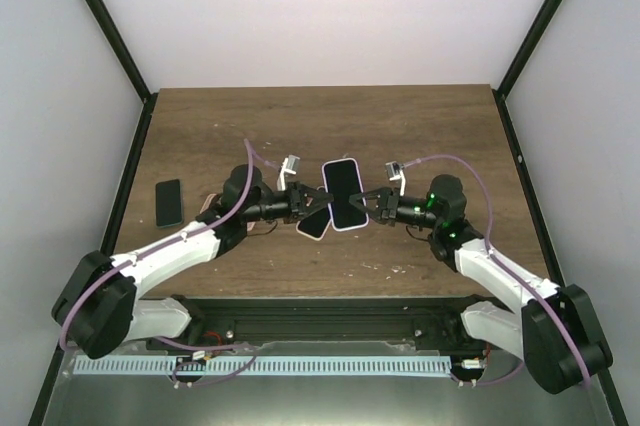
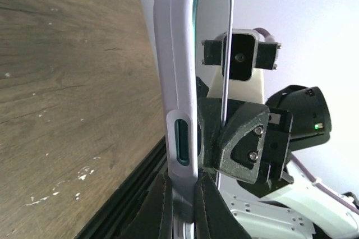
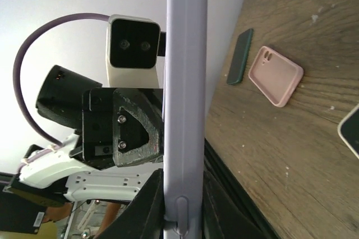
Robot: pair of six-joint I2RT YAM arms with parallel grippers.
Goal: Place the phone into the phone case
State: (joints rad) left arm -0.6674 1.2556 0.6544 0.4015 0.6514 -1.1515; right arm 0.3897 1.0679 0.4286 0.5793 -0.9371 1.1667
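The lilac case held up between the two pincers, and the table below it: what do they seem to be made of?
The lilac case: probably soft plastic or silicone, matte; its surface is smooth and dull, with rounded edges and a moulded button bump. The table: wood or wood-look laminate, matte; brown grain lines and small pale scuffs show.

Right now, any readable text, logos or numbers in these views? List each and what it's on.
None: no readable text in any view.
No print on the lavender phone case clamped between the left gripper and the right gripper.
No marking visible on the dark flat phone lying on the brown wooden table.
No logo visible on the pink soft case.
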